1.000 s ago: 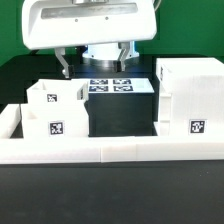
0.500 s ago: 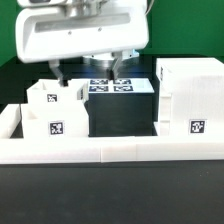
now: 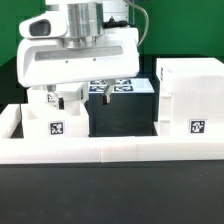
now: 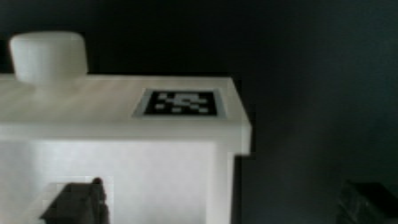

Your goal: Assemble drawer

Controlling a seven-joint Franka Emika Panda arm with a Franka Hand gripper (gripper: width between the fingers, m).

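Panda arm's gripper [image 3: 85, 98] above a knobbed tray [image 4: 125, 150], fingers [image 4: 75, 200] spread wide, gripping nothing, one over the tray's white inside, the other over the dark table [image 4: 320, 90].

gripper [image 3: 85, 98] low over knobbed tray [image 3: 50, 121]

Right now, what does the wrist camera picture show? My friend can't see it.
A white drawer tray fills the lower left of the view, with a round knob and a black-and-white square tag on it. The gripper is open, its dark fingertips wide apart.
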